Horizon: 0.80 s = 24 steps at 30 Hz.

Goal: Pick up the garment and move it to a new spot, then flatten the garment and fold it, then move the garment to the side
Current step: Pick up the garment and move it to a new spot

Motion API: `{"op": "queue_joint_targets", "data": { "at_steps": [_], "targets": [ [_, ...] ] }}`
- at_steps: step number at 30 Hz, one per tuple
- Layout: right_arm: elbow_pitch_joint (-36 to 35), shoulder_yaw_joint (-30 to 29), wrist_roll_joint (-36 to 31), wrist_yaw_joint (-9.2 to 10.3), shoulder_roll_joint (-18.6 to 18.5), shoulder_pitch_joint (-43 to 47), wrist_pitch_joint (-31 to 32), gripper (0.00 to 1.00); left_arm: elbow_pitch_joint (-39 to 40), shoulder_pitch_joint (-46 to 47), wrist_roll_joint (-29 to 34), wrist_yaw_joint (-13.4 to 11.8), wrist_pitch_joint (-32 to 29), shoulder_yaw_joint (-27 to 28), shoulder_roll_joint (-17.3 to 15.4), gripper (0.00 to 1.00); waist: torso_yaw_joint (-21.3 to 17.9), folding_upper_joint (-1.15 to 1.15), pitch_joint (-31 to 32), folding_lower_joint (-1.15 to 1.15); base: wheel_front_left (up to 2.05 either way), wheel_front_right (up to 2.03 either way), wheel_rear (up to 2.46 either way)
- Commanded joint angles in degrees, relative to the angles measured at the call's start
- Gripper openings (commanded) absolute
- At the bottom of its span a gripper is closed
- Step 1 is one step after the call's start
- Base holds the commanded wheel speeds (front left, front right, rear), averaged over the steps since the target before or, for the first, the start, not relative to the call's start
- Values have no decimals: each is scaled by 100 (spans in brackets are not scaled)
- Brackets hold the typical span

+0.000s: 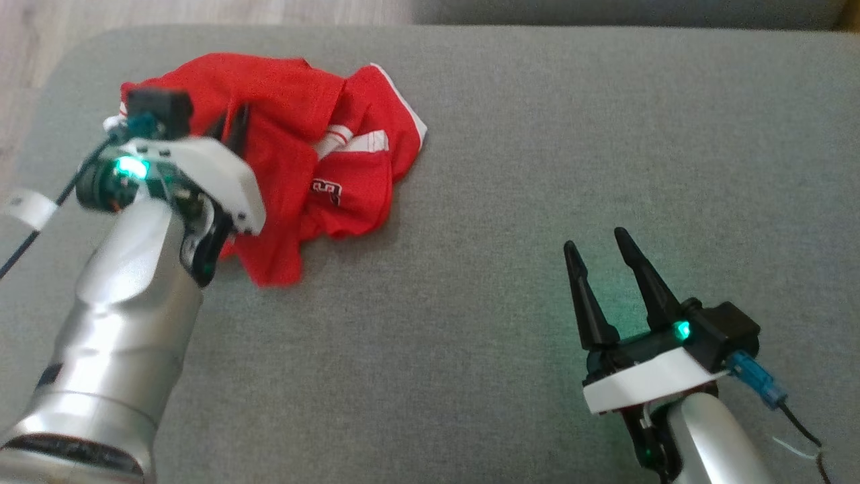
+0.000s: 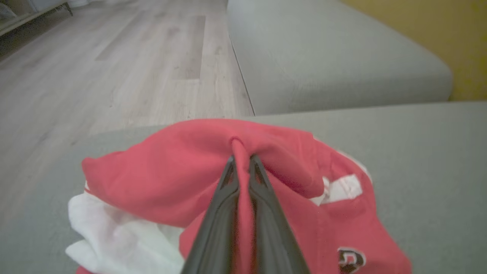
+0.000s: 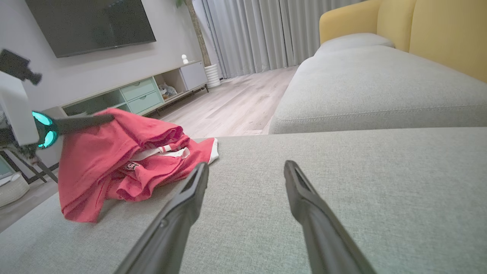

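Far left, the wood floor (image 1: 40,40) runs right up to the edge, with a low TV cabinet (image 3: 133,95) against the wall across it. Next over, my left pincer (image 2: 241,158) is squeezed tight on a ridge of the red shirt (image 1: 289,121), cloth bunched between its fingers; the shirt sits crumpled on the far-left part of the grey cushion (image 1: 510,168), white trim and a small logo showing, its left side drawn up toward the pincer; then a stretch of plain grey fabric; my right pincer (image 1: 596,239) hovers well apart at the near right, fingers spread wide with nothing in them; past the cushion there's a second grey seat (image 3: 380,83) with a yellow back.
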State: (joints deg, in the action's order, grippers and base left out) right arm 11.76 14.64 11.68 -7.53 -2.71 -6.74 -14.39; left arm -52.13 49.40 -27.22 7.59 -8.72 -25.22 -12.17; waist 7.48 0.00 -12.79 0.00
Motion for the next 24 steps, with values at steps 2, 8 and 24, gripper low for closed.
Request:
{"op": "queue_joint_targets", "data": {
  "at_steps": [2, 8, 24],
  "targets": [
    [-154, 85, 56, 4, -17, 22, -61, 100, 486, 490, -208, -11, 545, 202, -135, 0, 99, 0, 261, 0, 0, 0, 0],
    [-124, 38, 135, 4, -17, 254, -61, 100, 1354, 564, -521, -10, 1272, 154, -82, 0, 254, 0, 655, 0, 0, 0, 0],
    [-204, -71, 287, 4, -17, 300, -61, 100, 3274, -221, -1022, -258, 767, -118, 411, 0, -340, 0, 1042, 0, 0, 0, 0]
  ]
}}
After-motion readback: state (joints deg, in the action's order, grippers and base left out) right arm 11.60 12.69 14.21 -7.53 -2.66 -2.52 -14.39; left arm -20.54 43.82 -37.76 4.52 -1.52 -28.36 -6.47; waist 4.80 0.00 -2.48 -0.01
